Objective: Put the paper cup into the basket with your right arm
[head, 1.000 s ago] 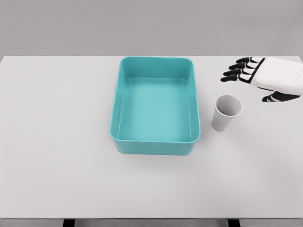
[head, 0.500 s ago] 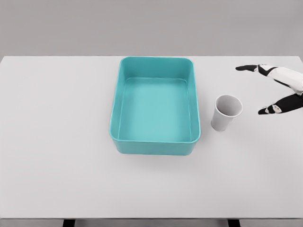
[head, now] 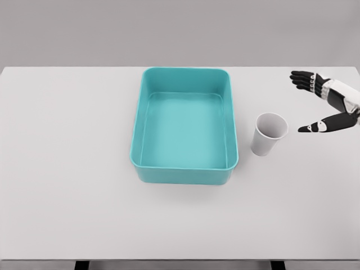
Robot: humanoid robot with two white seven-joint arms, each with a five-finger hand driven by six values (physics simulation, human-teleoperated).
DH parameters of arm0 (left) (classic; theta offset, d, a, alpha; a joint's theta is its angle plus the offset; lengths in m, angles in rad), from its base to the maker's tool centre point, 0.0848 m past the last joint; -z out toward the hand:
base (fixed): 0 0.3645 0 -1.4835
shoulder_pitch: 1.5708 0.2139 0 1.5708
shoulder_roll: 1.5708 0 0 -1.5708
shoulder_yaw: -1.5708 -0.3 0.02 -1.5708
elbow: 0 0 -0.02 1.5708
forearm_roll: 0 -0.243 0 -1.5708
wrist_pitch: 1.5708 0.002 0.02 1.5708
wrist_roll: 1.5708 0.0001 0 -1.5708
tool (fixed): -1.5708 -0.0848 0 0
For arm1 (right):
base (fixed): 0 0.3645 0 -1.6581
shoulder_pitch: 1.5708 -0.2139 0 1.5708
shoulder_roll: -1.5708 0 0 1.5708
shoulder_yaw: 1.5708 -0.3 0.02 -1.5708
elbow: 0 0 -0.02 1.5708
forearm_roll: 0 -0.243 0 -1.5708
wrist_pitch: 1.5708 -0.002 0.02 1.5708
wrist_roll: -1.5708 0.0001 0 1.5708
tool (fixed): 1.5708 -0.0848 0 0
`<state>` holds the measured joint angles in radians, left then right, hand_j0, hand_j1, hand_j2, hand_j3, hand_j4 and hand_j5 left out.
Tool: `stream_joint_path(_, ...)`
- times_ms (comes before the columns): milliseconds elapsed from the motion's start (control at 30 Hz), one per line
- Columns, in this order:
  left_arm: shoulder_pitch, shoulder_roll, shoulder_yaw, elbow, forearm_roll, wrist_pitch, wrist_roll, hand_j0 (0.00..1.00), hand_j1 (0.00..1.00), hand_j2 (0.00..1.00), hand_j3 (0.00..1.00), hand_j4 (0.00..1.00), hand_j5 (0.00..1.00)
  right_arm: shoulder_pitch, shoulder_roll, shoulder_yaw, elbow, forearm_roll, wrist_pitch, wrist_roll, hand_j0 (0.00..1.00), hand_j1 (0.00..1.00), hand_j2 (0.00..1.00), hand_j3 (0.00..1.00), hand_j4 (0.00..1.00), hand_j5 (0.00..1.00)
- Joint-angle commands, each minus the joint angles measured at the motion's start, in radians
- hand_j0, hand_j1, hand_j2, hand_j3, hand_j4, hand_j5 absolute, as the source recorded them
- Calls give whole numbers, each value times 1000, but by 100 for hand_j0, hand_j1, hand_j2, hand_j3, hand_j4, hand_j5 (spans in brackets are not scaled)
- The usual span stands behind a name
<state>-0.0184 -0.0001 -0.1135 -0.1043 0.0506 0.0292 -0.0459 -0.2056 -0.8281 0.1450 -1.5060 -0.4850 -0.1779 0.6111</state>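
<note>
One hand is in view, and two objects stand on the white table [head: 67,214], whose near edge runs along the bottom of the head view with dark supports just visible beneath it. The near half of the tabletop carries nothing that can be noted. Further in, a teal basket [head: 184,175] sits roughly at the centre of the table, a rectangular bin with rounded corners, its long sides running away from the camera and its interior showing only the teal floor. Just beside its right wall, apart from it and not touching, stands the paper cup [head: 268,135], white, upright with a slight lean, its open mouth facing up and toward the camera. The cup is on the tabletop, outside the basket. To the right of the cup and a little farther back, the right hand [head: 329,104] enters from the right edge of the frame, white at the palm with dark fingers [head: 304,79]. The fingers are spread wide, the thumb [head: 318,126] reaching toward the cup at about rim height and the remaining fingers extended above it, farther back. The hand holds nothing; a clear gap separates the thumb tip from the cup rim. Beyond the table's far edge lies a plain grey background.
</note>
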Motion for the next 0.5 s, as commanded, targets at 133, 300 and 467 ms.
stream_joint_path(133,0,0,0,0,0,0,0,100,100,100,100,100,100,51,30,2,84,-9,-181,0,100,100,100,100,100,100)
stream_joint_path(300,2,0,0,0,0,0,0,100,100,100,100,100,100,64,101,2,164,-9,-278,0,100,100,100,100,100,100)
stream_joint_path(467,2,0,0,0,0,0,0,100,100,100,100,100,100,72,173,-5,191,-12,-299,0,100,100,100,100,100,100)
